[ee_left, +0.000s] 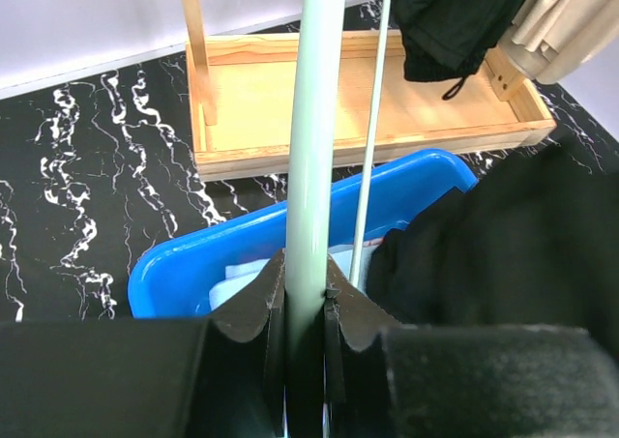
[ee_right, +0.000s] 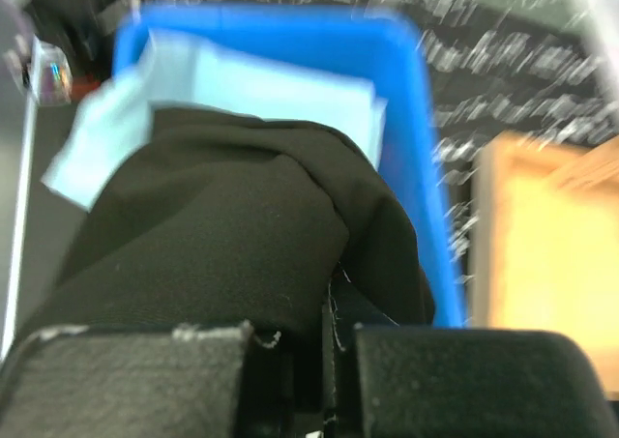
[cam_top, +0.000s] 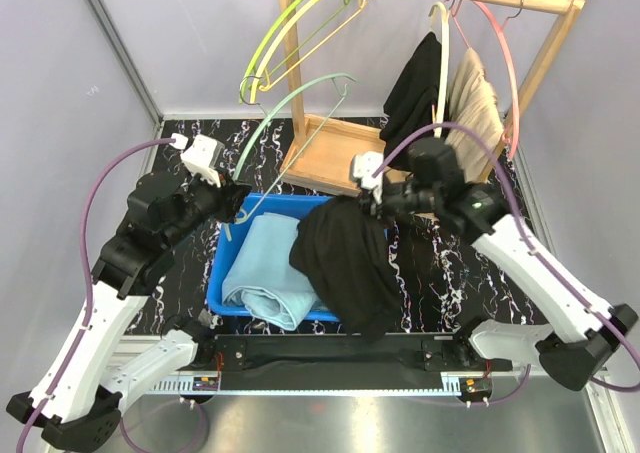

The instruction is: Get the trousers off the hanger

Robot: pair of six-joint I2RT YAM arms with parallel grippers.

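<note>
My left gripper (cam_top: 238,195) (ee_left: 306,283) is shut on the bar of a bare light green hanger (cam_top: 270,113) (ee_left: 317,119), held up over the blue bin (cam_top: 215,283). My right gripper (cam_top: 365,201) (ee_right: 329,351) is shut on black trousers (cam_top: 345,258) (ee_right: 213,235), which drape over the bin's right front rim. Light blue trousers (cam_top: 265,268) (ee_right: 261,80) lie folded in the bin. A second pair of black trousers (cam_top: 415,93) (ee_left: 455,17) and beige trousers (cam_top: 478,103) (ee_left: 571,22) hang on hangers on the rack. Red trousers are not in view.
A wooden clothes rack with a tray base (cam_top: 330,153) (ee_left: 387,100) stands behind the bin. Bare yellow-green hangers (cam_top: 300,33) hang at its left end, and a pink hanger (cam_top: 505,68) holds the beige trousers. Grey walls close both sides.
</note>
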